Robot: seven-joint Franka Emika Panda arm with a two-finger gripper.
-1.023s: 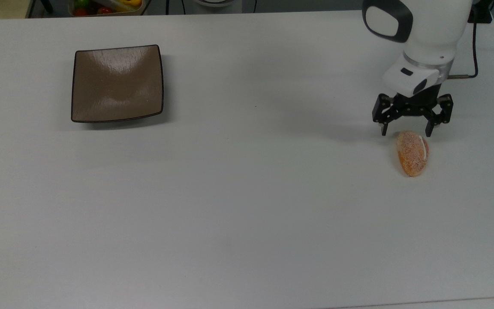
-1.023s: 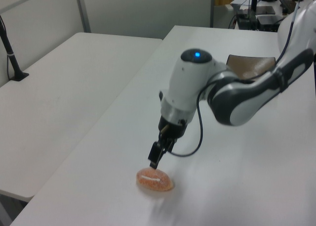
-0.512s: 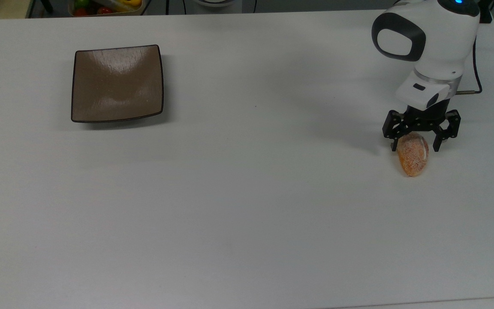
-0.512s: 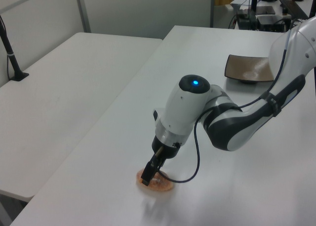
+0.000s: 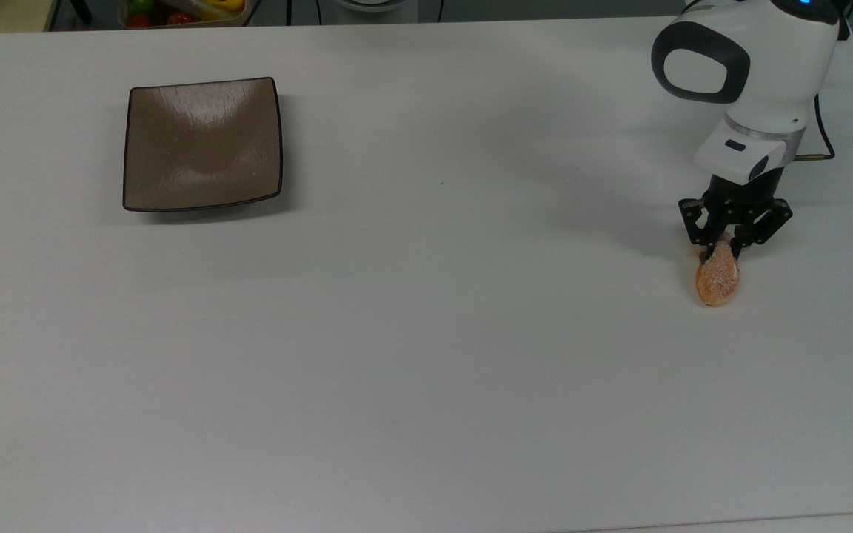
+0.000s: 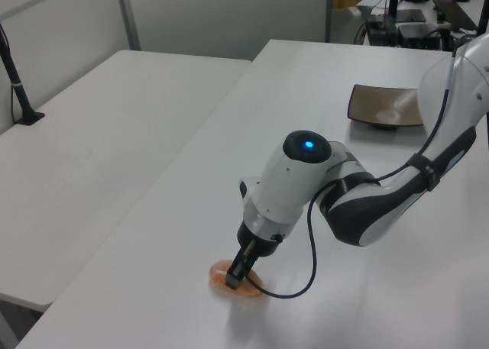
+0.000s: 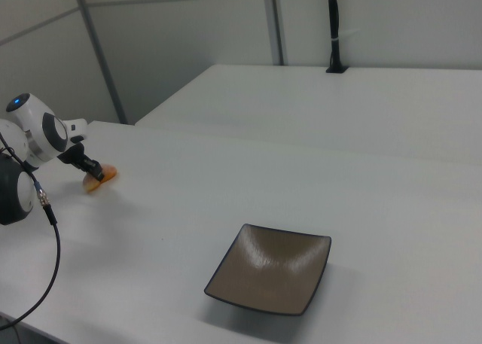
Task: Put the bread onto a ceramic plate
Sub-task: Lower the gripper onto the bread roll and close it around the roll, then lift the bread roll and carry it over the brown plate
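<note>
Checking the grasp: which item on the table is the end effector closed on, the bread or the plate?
The bread; the end effector pinches its middle, and the plate sits apart, bare.

Gripper [image 5: 721, 255]: from hovering above the bread's far end with fingers spread wide, lowered onto it; fingers now drawn in against its sides. Arm: shifted toward the top view's right and lower edge.
Bread [image 5: 718, 277]: squeezed narrower in the top view, white streak now hidden; on the table [image 5: 426, 333], same spot.
</note>
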